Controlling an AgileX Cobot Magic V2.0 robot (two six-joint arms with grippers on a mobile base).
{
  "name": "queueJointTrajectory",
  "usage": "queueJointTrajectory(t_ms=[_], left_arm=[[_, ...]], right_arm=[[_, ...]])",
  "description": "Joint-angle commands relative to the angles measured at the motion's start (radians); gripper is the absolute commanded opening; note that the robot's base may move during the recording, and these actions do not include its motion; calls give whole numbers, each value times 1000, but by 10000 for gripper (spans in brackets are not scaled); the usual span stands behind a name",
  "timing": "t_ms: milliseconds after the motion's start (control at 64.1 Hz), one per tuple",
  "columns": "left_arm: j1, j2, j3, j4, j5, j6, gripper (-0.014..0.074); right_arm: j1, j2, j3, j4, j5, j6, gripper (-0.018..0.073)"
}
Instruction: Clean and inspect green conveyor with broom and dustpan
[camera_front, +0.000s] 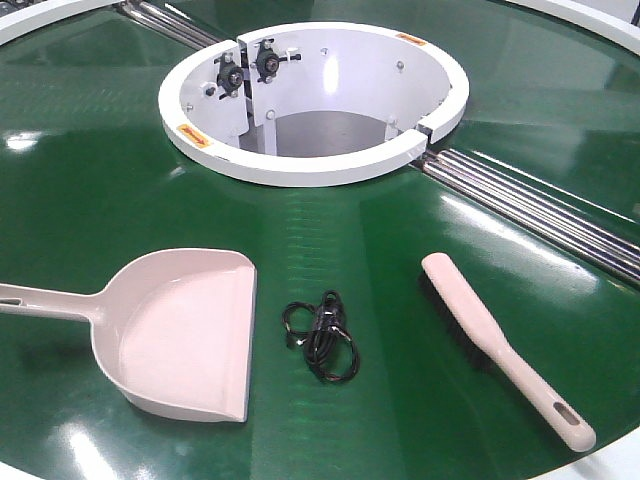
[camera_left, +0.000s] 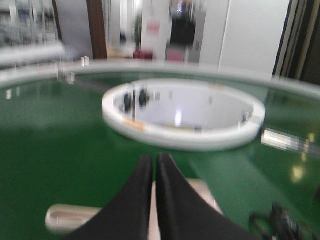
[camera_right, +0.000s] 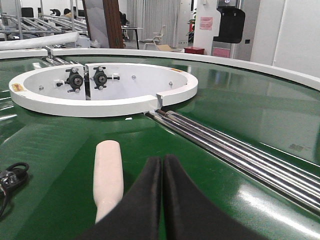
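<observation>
Green conveyor fills the front view, glossy, with a white ring around the round opening at the far centre and metal rollers running from the ring to the right. Dustpan lies flat on the near left of the belt. Its long axis is roughly left-right: the handle points left and runs out of frame, and the wide mouth opens right. Broom lies near right, well apart from the dustpan. Its long axis is diagonal, with the rounded head end up-left toward the ring and the slotted handle end down-right, close to the belt edge. Dark bristles show along its left side. A coiled black cable sits between the two, touching neither. Left hand: fingers pressed together, nothing between them. The view is blurred; the dustpan handle shows low and to the left of the fingers. Right hand: fingers pressed together, holding nothing. The broom's rounded end lies just left of them and points away toward the ring.
</observation>
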Motion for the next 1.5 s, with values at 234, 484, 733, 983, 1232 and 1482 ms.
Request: queueJointTrajectory(t_ms=[234,484,733,983,1232,1482], left_arm=[[1,263,-132,-11,101,-11,-6],[1,311,-135,-9,95,-11,64],[1,324,-135,-7,69,-11,377],[1,324,-134,-13,72,-12,526],[1,350,-213,-30,138,-1,523],[1,605,-585,115,610,365,523]], right_arm=[[2,-11,3,-3,-70,0,-9],[2,-11,3,-3,-70,0,-9],[2,-11,3,-3,-70,0,-9],[2,-11,3,-3,-70,0,-9],[2,-11,3,-3,-70,0,-9],[2,-12,3,-3,-70,0,-9]])
